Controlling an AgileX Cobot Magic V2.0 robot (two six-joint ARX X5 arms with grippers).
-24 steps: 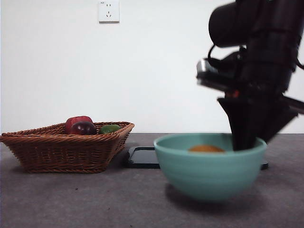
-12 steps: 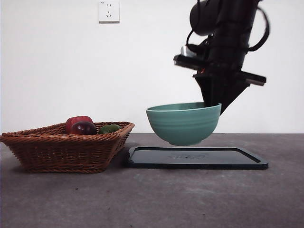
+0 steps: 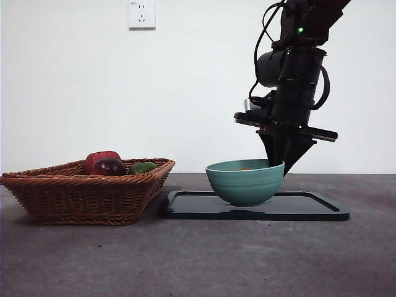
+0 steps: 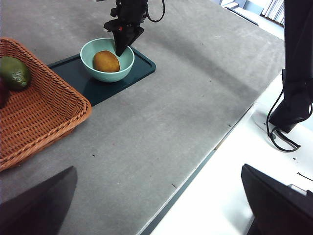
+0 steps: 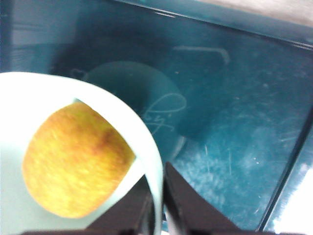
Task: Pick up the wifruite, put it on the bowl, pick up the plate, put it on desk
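Note:
The orange-brown wifruite [image 4: 106,61] lies inside the teal-green bowl [image 3: 245,182]; it shows in the left part of the right wrist view [image 5: 76,159]. My right gripper [image 3: 281,162] comes down from above and is shut on the bowl's rim [image 5: 154,176], one jaw inside and one outside. The bowl sits low on the dark plate [image 3: 309,207], a flat rectangular tray on the desk [image 3: 185,260]; I cannot tell whether bowl and plate touch. My left gripper [image 4: 158,169] is open and empty, high above the desk's near edge.
A wicker basket [image 3: 86,192] stands left of the plate, holding a red fruit [image 3: 102,158], a dark purple fruit [image 3: 109,167] and a green fruit [image 3: 143,167]. The desk's edge [image 4: 195,171] runs close by in the left wrist view.
My right gripper lifted the bowl with the fruit from the near desk, carried it away from the camera and lowered it onto the dark plate.

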